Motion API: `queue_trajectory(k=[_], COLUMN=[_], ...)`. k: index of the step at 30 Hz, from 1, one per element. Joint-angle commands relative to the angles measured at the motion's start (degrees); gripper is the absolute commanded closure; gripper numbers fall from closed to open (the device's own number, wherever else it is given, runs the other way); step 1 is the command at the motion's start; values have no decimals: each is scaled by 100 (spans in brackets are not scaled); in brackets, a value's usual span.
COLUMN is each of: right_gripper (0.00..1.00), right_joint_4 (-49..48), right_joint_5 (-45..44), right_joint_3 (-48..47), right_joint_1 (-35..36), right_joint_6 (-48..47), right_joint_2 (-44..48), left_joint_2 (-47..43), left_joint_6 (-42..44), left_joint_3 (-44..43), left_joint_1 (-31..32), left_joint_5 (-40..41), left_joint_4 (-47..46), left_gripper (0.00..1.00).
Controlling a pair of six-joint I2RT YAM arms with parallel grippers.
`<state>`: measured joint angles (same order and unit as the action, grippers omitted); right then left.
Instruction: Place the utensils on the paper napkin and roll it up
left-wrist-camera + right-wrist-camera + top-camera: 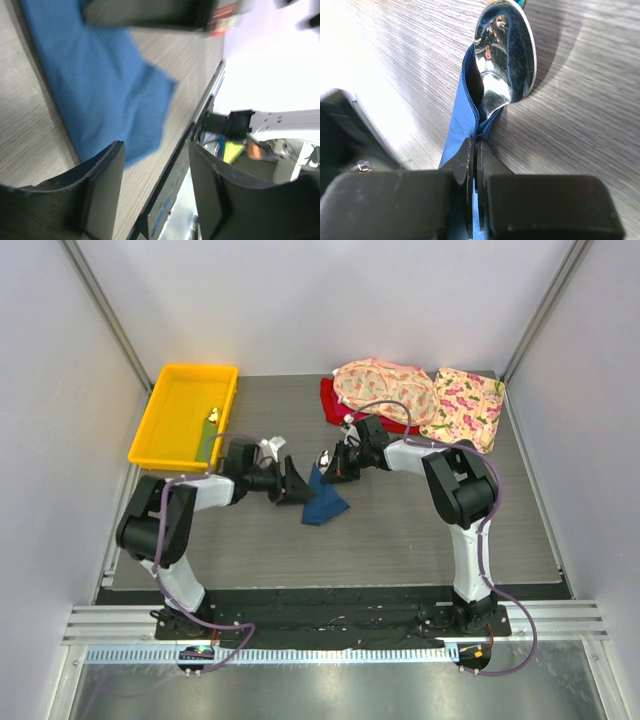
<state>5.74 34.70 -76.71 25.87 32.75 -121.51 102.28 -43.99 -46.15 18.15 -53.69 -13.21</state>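
Note:
The navy-blue paper napkin (323, 502) lies crumpled on the grey table between my two grippers. My right gripper (475, 142) is shut on a bunched fold of the paper napkin (462, 117). Just beyond its tips a silver spoon head (506, 55) sticks out of that fold, its handle hidden in the paper. In the top view the right gripper (329, 466) sits at the napkin's far corner. My left gripper (296, 484) is at the napkin's left edge. Its jaws (155, 170) stand open with nothing between them, the napkin (100, 75) lying just ahead. Any other utensils in the napkin are hidden.
A yellow tray (150, 418) at the back left holds a flat green strip (205, 446) with a silver spoon head sticking out of it. A red cloth (328, 400) and two pink floral cloths (385, 388) (465, 405) lie at the back right. The table's front edge (200, 115) runs well away from the left gripper.

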Motion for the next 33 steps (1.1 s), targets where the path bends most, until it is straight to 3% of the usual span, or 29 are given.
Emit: queue_trajectory(k=[1, 2, 3, 5, 7, 13, 21, 25, 26, 33], right_gripper=[99, 99, 99, 99, 99, 99, 99, 99, 99, 99], right_joint_4=[-310, -362, -389, -407, -424, -495, -512, -539, -539, -556], right_joint_5=[89, 133, 151, 178, 195, 248, 309, 415, 450, 749], right_joint_3=[103, 112, 129, 138, 165, 191, 200, 148, 139, 112], right_joint_1=[-73, -73, -82, -73, -82, -82, -82, -82, -82, -82], right_joint_6=[-138, -111, -103, -76, -76, -102, -146, -111, -111, -304], right_joint_2=[382, 418, 461, 506, 584, 813, 936, 1007, 1033, 1472], left_joint_2=[-928, -1121, -1175, -1359, -1456, -1807, -2590, -2486, -2441, -2203], left_joint_6=[873, 996, 1224, 1357, 1594, 2297, 2105, 2395, 2308, 1456], left_joint_3=[-613, -701, -763, -860, -939, -1168, -176, -315, -324, -35], left_joint_1=[-347, -469, -540, -759, -892, -1059, -1103, -1208, -1278, -1631], left_joint_5=[210, 227, 254, 298, 377, 1097, 1590, 1099, 637, -422], left_joint_4=[1062, 1275, 1451, 1777, 1988, 2622, 858, 1180, 1146, -180], left_gripper=[37, 35, 25, 19, 0, 0, 0, 0, 0, 0])
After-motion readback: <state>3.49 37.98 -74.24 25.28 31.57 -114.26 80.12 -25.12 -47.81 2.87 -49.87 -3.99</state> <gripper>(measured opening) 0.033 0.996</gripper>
